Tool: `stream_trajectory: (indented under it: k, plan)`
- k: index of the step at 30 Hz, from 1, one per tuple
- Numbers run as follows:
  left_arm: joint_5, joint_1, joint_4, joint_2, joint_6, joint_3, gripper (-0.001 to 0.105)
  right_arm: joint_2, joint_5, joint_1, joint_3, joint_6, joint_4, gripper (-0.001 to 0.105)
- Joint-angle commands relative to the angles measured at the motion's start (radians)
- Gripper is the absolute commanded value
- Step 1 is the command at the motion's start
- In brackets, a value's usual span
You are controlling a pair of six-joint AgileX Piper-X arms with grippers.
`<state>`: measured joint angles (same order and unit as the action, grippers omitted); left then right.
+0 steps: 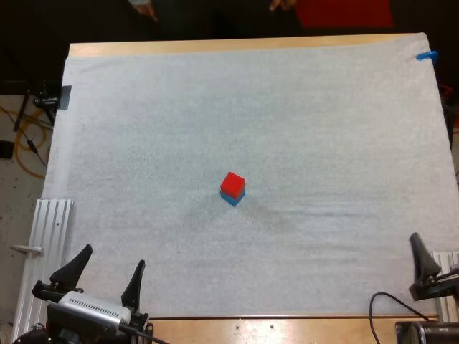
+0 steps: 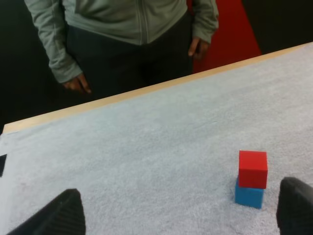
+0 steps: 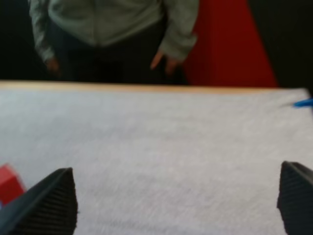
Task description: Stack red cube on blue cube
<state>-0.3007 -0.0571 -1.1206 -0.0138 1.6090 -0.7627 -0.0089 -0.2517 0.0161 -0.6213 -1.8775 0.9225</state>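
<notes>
- The white mat covers nearly all of the table. A strip of bare wood runs along the top of the high view, and another along the bottom.
- The red cube sits on top of the blue cube, just below the centre of the high view. Open mat lies on every side of the stack, which is well apart from both grippers and from every mat edge.
- A ribbed metal rail lies off the mat's left edge at the lower left, near the left gripper.
- The right gripper sits at the lower right edge of the high view, at the mat's near edge.
- In the high view a person's hand shows at the top edge. In the left wrist view the person stands just beyond the table's far edge, with both hands hanging.
- The left wrist view shows the stack from the side, the red cube turned slightly on the blue one. The right wrist view catches a corner of the red cube beside one finger.
- The left jaws are spread wide, holding and touching nothing.
- The right jaws are likewise wide apart and clear of the cubes.
</notes>
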Motion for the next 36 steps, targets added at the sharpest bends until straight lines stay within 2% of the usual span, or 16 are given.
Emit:
stream_trajectory:
  k: [1, 5, 13, 36]
  plan:
    - [0.019, 0.001, 0.008, -0.136, -0.006, 0.006, 0.076, -0.042, -0.029, 0.001, 0.01, -0.033, 0.019, 0.081]
    - [0.04, 0.001, 0.027, -0.136, -0.006, 0.056, 0.076, -0.042, -0.029, 0.001, 0.026, -0.034, 0.067, 0.081]
    - [0.035, 0.001, 0.041, -0.134, -0.006, 0.22, 0.076, -0.042, -0.029, 0.001, 0.092, -0.031, 0.118, 0.081]
    - [0.035, 0.001, 0.114, -0.134, -0.004, 0.253, 0.076, -0.042, -0.014, 0.001, 0.097, -0.03, 0.107, 0.081]
